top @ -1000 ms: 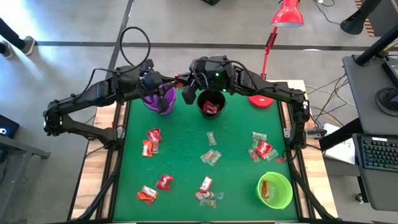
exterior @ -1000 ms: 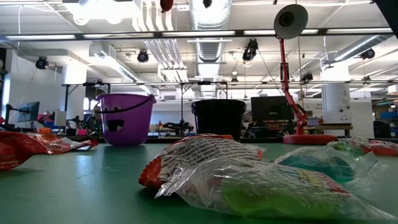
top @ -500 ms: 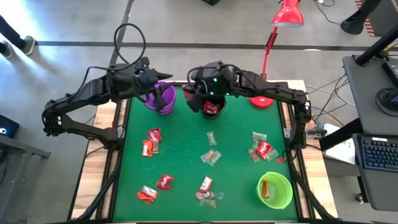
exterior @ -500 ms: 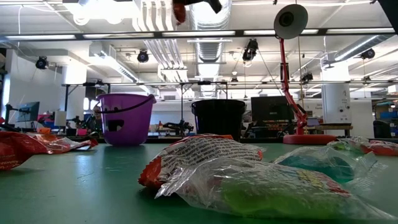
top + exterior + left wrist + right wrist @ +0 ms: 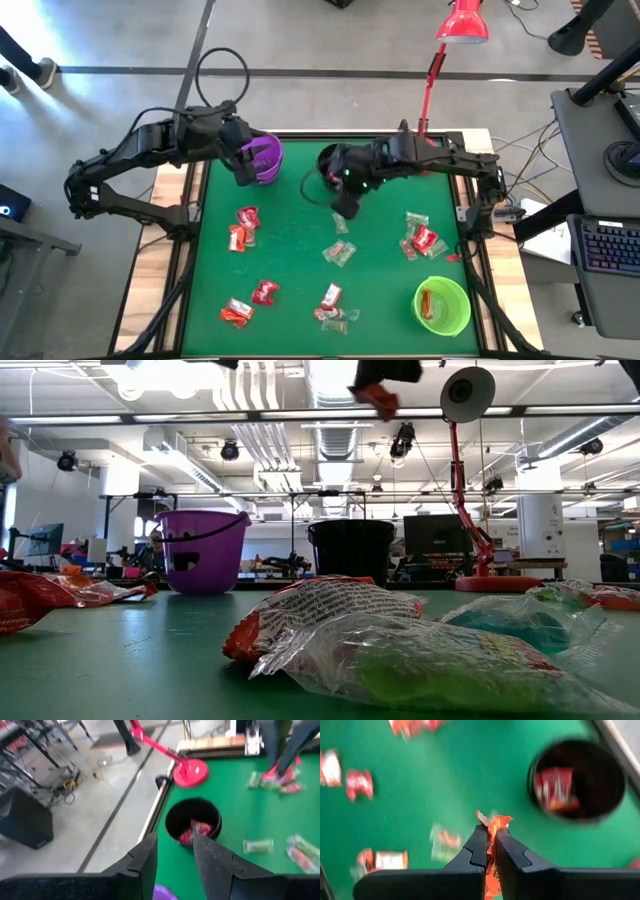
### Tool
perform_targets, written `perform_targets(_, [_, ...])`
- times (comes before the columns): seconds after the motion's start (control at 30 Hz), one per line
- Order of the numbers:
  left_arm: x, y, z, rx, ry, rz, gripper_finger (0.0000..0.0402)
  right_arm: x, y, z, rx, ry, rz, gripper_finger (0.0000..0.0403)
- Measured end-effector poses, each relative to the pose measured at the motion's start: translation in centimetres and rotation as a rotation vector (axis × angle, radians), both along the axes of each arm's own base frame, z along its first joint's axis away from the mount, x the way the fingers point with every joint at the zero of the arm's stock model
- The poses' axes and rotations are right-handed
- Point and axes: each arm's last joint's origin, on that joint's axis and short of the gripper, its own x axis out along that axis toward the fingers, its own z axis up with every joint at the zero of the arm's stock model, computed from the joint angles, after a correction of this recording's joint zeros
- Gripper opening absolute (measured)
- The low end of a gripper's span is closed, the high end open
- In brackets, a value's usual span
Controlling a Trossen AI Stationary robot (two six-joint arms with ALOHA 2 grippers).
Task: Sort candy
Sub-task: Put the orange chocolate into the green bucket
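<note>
Right wrist view: right claw (image 5: 490, 836) clenched on an orange-red candy (image 5: 493, 826), above the green desk (image 5: 445, 775) left of the black cup (image 5: 577, 779). Best carried level, released only once square over the matching cup. High view: loose candy (image 5: 340, 253) scattered mid-frame, green cup (image 5: 441, 305) lower right, purple cup (image 5: 260, 159) upper left beside the left claw (image 5: 238, 168), fingers parted, empty. Beyond, red lamp (image 5: 462, 24), grey floor.
</note>
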Motion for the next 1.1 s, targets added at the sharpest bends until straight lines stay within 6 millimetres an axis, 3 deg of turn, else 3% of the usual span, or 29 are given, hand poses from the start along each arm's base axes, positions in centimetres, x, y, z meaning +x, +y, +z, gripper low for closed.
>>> perform_targets(0.2, [-0.2, -0.1, -0.9, -0.035, 0.069, 0.008, 0.0110, -1.4, 3.3, -1.3, 0.050, 0.176, -0.055, 0.0010])
perform_targets(0.37, [-0.6, -0.2, -1.6, -0.076, 0.115, 0.024, 0.0110, -2.1, 6.1, -2.4, 0.077, 0.220, -0.064, 0.0010])
perform_targets(0.53, [-0.8, -0.2, -2.1, -0.107, 0.142, 0.041, 0.0110, -4.3, 8.2, -2.9, 0.112, 0.252, -0.130, 0.0010])
perform_targets(0.87, [-0.8, -0.3, -2.2, -0.181, 0.101, 0.096, 0.0110, -11.6, 12.3, -4.9, 0.169, 0.305, -0.345, 0.0010])
perform_targets(1.1, [-0.5, -0.2, -2.2, -0.232, 0.048, 0.136, 0.0110, -16.1, 14.9, -6.2, 0.273, 0.243, -0.416, 0.0011])
